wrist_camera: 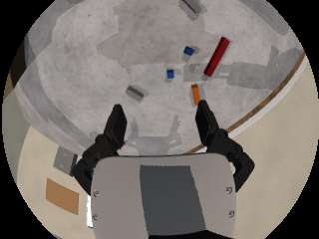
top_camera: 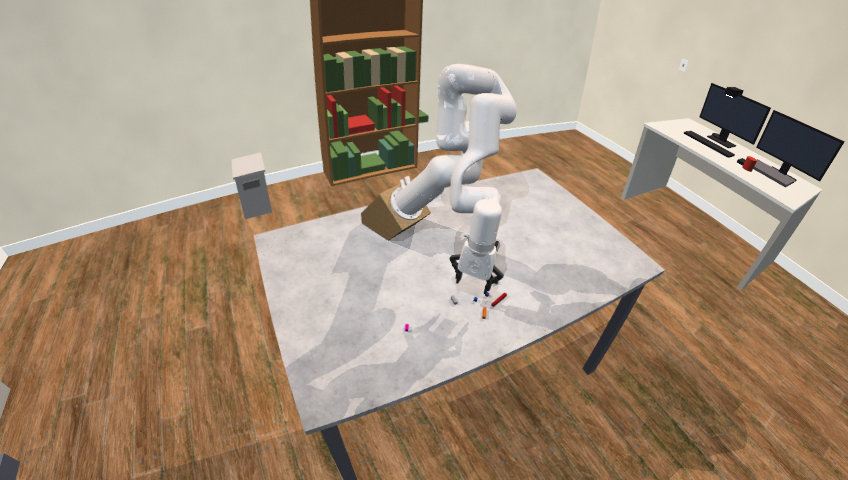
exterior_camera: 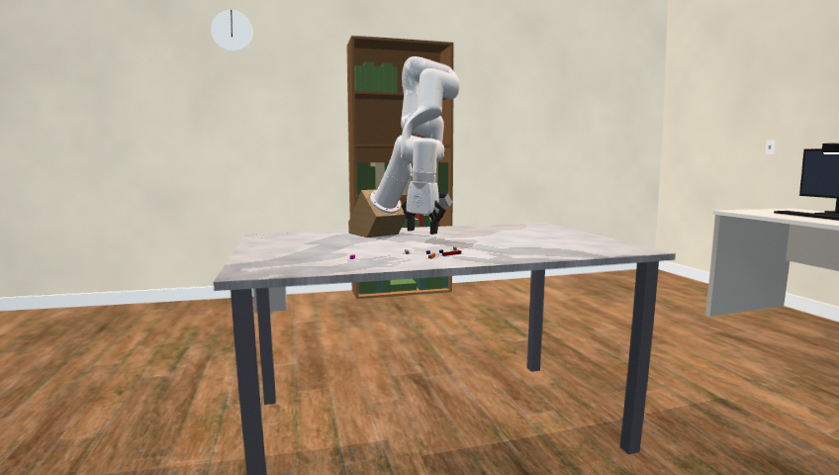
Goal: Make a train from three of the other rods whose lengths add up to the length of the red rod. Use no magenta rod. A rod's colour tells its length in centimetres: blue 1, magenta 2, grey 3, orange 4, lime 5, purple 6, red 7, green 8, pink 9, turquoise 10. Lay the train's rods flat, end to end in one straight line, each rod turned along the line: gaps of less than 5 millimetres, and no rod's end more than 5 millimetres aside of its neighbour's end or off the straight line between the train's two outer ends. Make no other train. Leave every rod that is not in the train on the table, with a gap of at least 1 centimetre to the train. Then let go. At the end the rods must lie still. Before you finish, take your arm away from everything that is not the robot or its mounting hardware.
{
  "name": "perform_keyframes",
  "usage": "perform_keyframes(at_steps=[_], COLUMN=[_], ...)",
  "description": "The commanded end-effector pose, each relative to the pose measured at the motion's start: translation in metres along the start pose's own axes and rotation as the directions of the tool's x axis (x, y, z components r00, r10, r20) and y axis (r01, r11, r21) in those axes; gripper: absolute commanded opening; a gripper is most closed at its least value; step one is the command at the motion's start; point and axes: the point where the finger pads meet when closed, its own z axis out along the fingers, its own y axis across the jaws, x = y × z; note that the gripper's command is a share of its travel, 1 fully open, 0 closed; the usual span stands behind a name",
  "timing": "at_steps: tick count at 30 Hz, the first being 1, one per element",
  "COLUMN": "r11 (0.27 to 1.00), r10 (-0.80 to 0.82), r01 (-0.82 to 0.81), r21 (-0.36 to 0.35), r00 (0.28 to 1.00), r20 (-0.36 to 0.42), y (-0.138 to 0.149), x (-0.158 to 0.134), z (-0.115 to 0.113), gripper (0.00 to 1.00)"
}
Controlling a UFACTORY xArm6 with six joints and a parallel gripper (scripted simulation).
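Wrist view first: gripper [wrist_camera: 159,112] spread wide with nothing between the fingers, hanging above the marbled table [wrist_camera: 87,40] and short of the rods. Ahead of it, red rod [wrist_camera: 217,56] lying flat and slanted, orange rod [wrist_camera: 195,94] just beyond one fingertip and apart from the red rod's near end. Between them and off to the side, first blue cube [wrist_camera: 189,51] and second blue cube [wrist_camera: 170,74], neither touching anything. Near grey rod [wrist_camera: 135,92] off towards the other finger, far grey rod [wrist_camera: 191,4] well beyond the rest. Round lens edge cutting off the table's far parts; lower half filled by the gripper's own grey body. From the top view, only small specks: red rod [top_camera: 498,299], orange rod [top_camera: 484,311], near grey rod [top_camera: 454,299], blue cubes too tiny to separate cleanly, far grey rod not made out near the gripper [top_camera: 474,283]. Magenta rod [top_camera: 407,327] lying alone, well apart from the cluster. From the exterior view, same rods reduced to coloured dots along the table [exterior_camera: 294,258], lengths impossible to judge; gripper [exterior_camera: 421,228] hovering over the top. Arm mounted on a tilted wooden wedge [top_camera: 380,223] at the table's back edge. Beyond: plank floor [top_camera: 119,356], bookshelf [top_camera: 317,89] with green and red books, small grey cabinet [top_camera: 251,185], white desk [top_camera: 654,148] with two dark monitors [top_camera: 733,113], round wall clock [exterior_camera: 232,30].
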Motion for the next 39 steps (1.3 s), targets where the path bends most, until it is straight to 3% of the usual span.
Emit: perform_keyframes(at_steps=[1, 16, 19, 29, 39], r11=[0.991, 0.837, 0.821, 0.63, 0.607], r10=[-0.135, -0.547, -0.571, -0.776, -0.794], r01=[0.134, 0.546, 0.57, 0.775, 0.793], r21=[-0.028, -0.037, -0.037, -0.038, -0.038], r00=[0.991, 0.837, 0.821, 0.631, 0.608], r20=[-0.024, -0.008, -0.007, 0.005, 0.006], y=[0.0, -0.005, -0.005, -0.008, -0.008], x=[-0.002, -0.008, -0.008, -0.012, -0.012], z=[0.0, 0.0, 0.0, -0.001, -0.001], gripper=[1.0, 1.0, 1.0, 1.0, 1.0])
